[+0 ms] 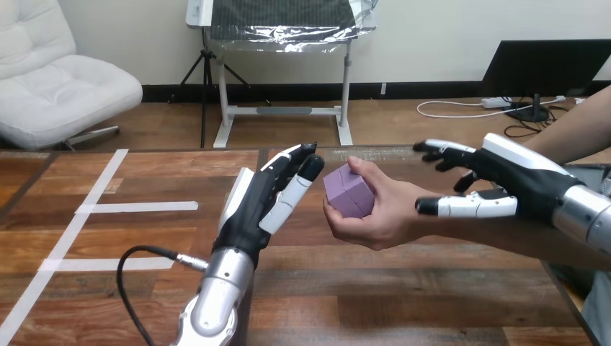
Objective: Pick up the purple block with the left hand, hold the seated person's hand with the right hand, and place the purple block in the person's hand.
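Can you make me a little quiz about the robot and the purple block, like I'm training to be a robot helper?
1. Fill the gap: the robot's right hand is at the person's ____.
2. True or false: the robot's left hand is open, with straight fingers, beside the purple block.
3. Who holds the purple block?
A) the robot's left hand
B) the person's hand
C) the robot's right hand

Key:
1. wrist
2. True
3. B: the person's fingers are curled round it.
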{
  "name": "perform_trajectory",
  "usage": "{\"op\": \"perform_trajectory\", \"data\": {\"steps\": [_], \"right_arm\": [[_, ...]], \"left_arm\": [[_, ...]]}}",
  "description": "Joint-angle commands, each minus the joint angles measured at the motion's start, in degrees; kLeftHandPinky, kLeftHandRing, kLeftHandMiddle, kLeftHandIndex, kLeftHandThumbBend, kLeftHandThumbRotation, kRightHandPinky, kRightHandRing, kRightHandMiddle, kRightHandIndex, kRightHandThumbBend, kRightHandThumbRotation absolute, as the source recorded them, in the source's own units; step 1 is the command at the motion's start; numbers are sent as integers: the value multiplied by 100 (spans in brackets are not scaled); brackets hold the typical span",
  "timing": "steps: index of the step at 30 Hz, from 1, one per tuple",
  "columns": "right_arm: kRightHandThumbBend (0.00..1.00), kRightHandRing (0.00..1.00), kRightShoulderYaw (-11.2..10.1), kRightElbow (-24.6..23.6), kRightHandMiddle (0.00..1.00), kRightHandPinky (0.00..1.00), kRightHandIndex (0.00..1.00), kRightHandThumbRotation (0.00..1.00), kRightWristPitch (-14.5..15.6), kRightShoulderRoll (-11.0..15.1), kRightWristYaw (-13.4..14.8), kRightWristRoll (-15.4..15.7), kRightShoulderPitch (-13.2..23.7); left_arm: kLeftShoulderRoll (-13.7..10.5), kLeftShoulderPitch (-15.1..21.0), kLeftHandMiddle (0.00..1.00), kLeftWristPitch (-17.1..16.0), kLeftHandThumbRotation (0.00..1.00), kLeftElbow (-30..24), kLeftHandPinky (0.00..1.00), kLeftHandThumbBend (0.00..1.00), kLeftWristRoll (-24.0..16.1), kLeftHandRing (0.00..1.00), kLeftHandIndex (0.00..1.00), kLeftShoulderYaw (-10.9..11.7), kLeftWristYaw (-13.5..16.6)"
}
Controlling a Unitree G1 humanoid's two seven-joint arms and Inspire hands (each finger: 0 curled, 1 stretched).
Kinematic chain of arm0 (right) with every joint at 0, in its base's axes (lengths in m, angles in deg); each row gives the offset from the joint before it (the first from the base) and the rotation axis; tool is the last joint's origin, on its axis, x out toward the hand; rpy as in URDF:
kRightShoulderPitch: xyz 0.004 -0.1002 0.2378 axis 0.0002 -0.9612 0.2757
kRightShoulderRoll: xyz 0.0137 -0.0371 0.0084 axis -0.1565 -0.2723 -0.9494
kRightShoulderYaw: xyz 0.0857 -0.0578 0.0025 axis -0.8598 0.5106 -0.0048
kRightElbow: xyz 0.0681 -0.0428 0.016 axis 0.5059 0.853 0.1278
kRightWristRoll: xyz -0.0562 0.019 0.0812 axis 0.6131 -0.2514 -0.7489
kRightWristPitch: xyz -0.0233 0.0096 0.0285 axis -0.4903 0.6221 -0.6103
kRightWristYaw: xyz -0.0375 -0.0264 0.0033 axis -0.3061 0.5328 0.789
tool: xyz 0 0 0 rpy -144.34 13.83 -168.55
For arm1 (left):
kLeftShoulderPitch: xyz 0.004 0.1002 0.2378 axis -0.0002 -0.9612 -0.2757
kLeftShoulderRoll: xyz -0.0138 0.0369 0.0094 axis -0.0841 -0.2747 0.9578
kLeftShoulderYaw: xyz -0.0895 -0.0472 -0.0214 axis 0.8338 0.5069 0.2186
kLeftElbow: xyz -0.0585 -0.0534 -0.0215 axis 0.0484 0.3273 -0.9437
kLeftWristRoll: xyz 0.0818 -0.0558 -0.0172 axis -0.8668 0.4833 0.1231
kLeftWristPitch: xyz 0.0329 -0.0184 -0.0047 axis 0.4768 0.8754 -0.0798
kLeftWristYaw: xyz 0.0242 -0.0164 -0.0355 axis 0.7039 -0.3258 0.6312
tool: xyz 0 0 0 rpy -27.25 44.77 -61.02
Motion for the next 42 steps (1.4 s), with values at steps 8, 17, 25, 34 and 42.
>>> {"op": "perform_trajectory", "data": {"steps": [8,17,25,34,42], "right_arm": [[95,95,-362,139,98,82,100,100,-341,-365,355,-359,-87],[97,96,-581,77,98,86,99,100,-412,-596,313,-832,-224],[90,96,-808,58,97,89,98,100,-637,-873,184,-1447,-356],[94,95,-973,-426,96,89,96,100,-764,-1079,185,-1833,-700],[100,93,-1139,-1789,94,90,95,100,-574,-1374,203,-2496,-1495]], "left_arm": [[-161,-387,85,-22,100,-1194,85,74,-8,85,82,117,109],[-183,-831,85,91,100,-1943,83,68,2,85,83,160,122],[-155,-1229,84,182,100,-2633,82,77,113,84,82,215,54],[-219,-1795,85,241,100,-3602,84,84,336,85,83,289,-104],[-314,-2479,84,172,100,-4697,87,84,517,85,84,467,-212]]}}
